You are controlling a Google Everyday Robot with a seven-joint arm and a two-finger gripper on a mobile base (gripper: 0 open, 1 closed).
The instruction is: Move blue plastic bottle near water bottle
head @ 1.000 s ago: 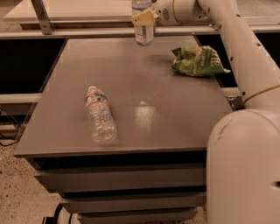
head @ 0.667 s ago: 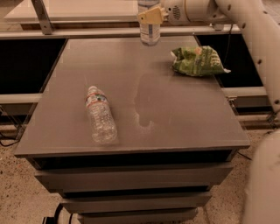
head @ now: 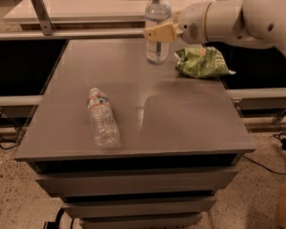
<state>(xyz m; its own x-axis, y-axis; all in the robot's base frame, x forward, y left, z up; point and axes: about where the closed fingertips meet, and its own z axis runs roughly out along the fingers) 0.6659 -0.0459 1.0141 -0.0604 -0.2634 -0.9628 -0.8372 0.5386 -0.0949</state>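
Observation:
The blue plastic bottle [head: 157, 50] is upright at the back of the grey table [head: 187, 120], its base well above the surface. My gripper [head: 160, 32] reaches in from the right and is shut on the bottle's middle, with a tan finger [head: 166, 31] across its label. The water bottle [head: 103, 120], clear and ribbed with a red-striped band near its neck, lies on its side at the front left of the table, cap pointing away. It is well apart from the blue bottle.
A green chip bag [head: 201, 61] lies at the back right of the table, just right of the held bottle. A pale counter [head: 89, 11] with a metal post [head: 42, 15] runs behind the table. Drawers sit below the table top.
The gripper has carried the blue plastic bottle to the right and toward the front, closer to the chip bag. The arm's white body has swung out of the right foreground. The water bottle has not moved.

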